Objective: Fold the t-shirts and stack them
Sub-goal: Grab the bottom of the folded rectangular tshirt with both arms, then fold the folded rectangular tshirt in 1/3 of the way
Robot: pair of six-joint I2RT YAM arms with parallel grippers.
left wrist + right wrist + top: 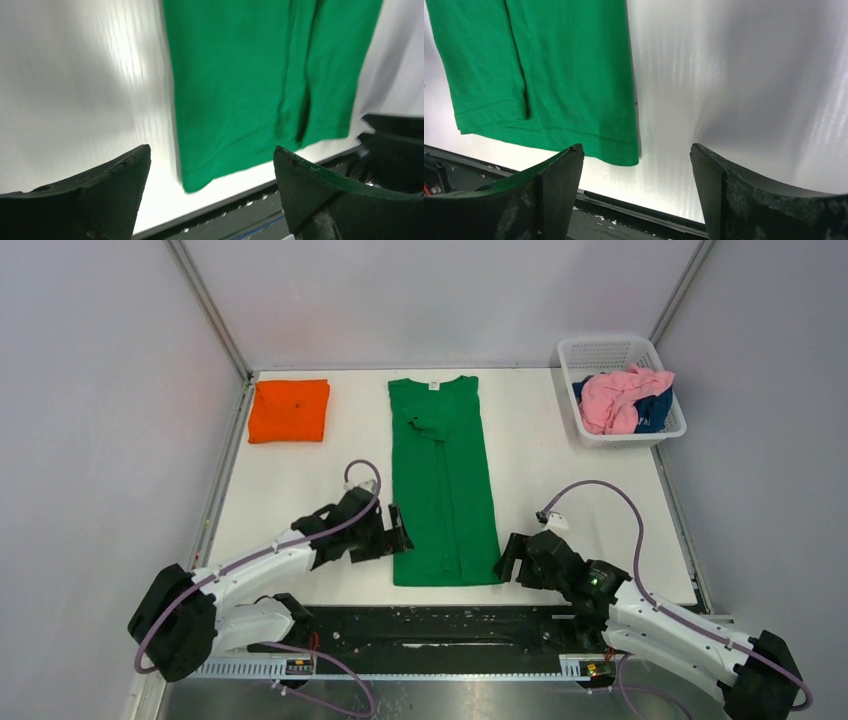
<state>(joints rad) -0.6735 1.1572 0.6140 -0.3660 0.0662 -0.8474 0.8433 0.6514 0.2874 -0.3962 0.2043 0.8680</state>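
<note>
My L gripper (398, 530) & R gripper (508, 560) both spread wide, holding nothing — flanking near hem of lengthwise-folded green t-shirt (443, 480).

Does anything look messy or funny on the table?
Yes. The long green cloth t-shirt has a bunched-up lump near its collar, not flat. In the white plastic basket, the pink t-shirt and navy t-shirt lie crumpled. The orange folded t-shirt looks neat.
</note>
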